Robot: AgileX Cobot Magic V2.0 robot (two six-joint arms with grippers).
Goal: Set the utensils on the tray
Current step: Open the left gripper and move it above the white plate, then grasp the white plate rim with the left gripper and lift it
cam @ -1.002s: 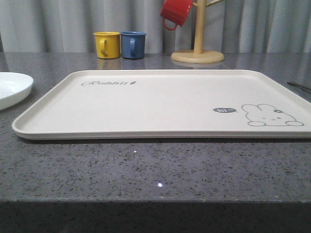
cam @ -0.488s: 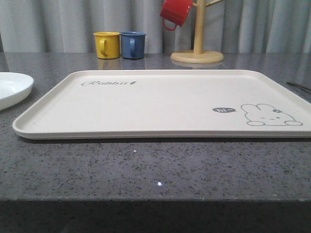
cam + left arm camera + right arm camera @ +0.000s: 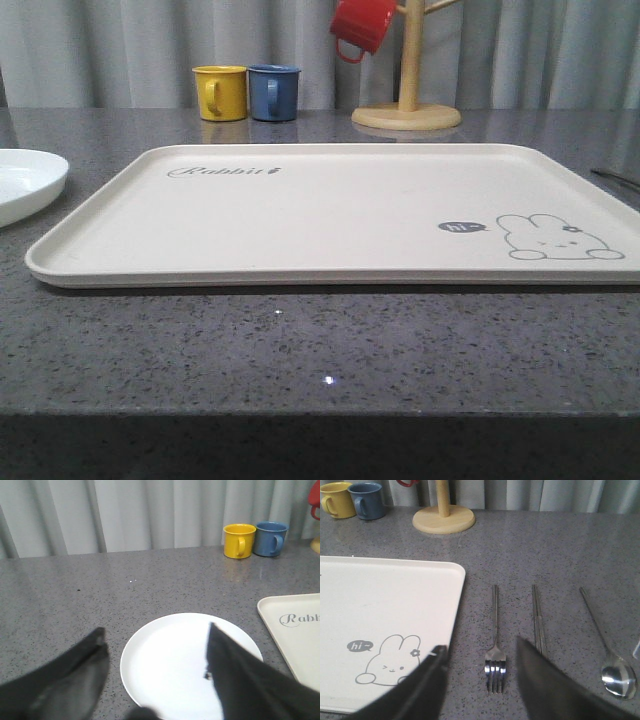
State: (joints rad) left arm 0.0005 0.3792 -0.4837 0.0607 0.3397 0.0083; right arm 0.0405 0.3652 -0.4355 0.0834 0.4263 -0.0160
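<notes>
The cream tray with the rabbit drawing lies in the middle of the grey table, nothing on it. In the right wrist view its corner sits left of three silver utensils lying side by side on the table: a fork, a pair of chopsticks and a spoon. My right gripper hovers open above the fork's tines, one finger over the tray's edge, the other over the chopsticks. My left gripper is open above the round white plate, holding nothing.
The white plate sits left of the tray. A yellow mug and a blue mug stand at the back, beside a wooden mug tree with a red mug hanging on it. The table's front edge is near.
</notes>
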